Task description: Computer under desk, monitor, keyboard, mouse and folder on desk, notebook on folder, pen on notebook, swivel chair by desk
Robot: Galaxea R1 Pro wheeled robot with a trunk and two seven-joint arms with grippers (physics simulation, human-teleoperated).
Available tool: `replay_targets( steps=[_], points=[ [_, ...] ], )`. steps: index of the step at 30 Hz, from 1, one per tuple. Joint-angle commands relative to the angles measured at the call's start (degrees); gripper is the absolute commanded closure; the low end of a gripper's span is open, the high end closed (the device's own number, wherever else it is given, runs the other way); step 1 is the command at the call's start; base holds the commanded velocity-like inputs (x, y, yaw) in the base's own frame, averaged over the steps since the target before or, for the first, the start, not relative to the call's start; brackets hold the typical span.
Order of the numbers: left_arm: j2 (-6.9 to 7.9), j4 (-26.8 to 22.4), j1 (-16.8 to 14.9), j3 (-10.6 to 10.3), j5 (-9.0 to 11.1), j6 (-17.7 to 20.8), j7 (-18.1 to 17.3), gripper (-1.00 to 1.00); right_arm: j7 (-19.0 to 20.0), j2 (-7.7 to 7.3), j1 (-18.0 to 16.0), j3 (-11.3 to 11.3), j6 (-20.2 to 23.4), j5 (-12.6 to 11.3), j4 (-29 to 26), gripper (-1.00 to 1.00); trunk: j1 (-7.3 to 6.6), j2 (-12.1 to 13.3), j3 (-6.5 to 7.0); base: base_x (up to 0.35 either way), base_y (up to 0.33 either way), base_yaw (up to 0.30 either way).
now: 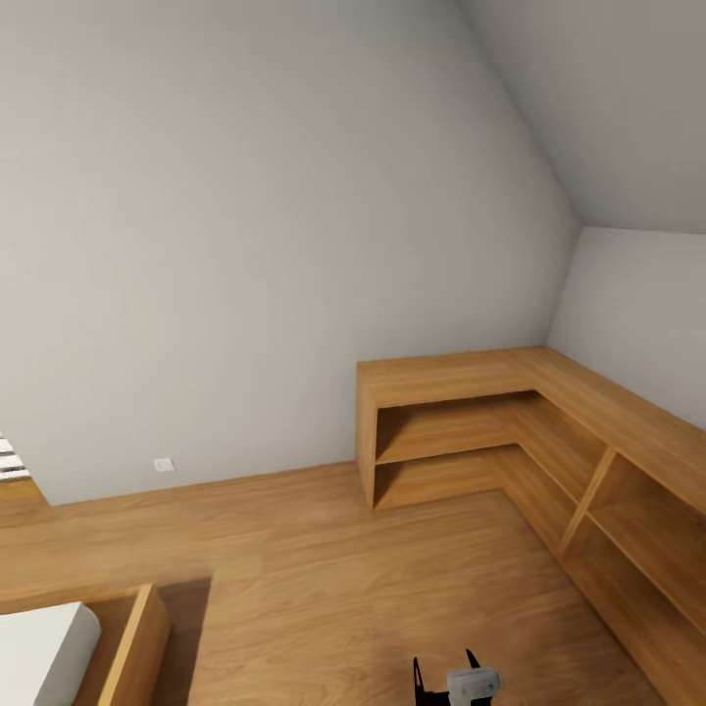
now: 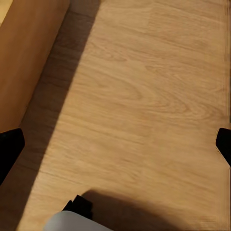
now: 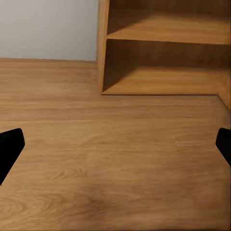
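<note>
You face a bare grey wall (image 1: pixel 245 245) and a low L-shaped wooden shelf unit (image 1: pixel 510 422) set into the room corner; no desk or other task item is visible here, so judge this as transit. Floor (image 1: pixel 324 579) is matte wood-grain plank. A wooden bed frame (image 1: pixel 132 647) with a white mattress (image 1: pixel 39 652) sits lower left. Left gripper (image 2: pixel 115 147) fingertips are spread wide, empty, over floor. Right gripper (image 3: pixel 115 149) likewise apart, aimed at the shelf's open compartments.

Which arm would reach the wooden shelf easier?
Right, probably: its wrist view faces the shelf across bare floor, while the left wrist view faces floor beside the bed frame.
</note>
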Motion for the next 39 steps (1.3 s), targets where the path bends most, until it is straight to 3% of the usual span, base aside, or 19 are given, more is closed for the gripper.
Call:
replay_targets(
  steps=[1, 18, 39],
  points=[
    [0.06, 0.0, 0.0, -0.5, 0.3, -0.2, 0.5, -1.00, -0.3, 0.03, 0.0, 0.5, -0.1, -0.2, 0.0, -1.00, 0.00, 0.0, -0.01, 0.004, 0.000, -0.212],
    [0.08, 0.0, -0.1, -0.4, 0.4, -0.2, 0.5, -1.00, -0.3, 0.03, 0.0, 0.5, 0.0, -0.3, 0.0, -1.00, 0.00, 0.0, 0.89, 0.042, 0.000, -0.212],
    [0.01, 0.0, 0.0, -0.3, 0.2, -0.4, 0.4, -1.00, -0.3, 0.03, 0.0, 0.5, 0.0, -0.3, 0.0, -1.00, 0.00, 0.0, 2.01, 0.286, 0.052, -0.212]
  ],
)
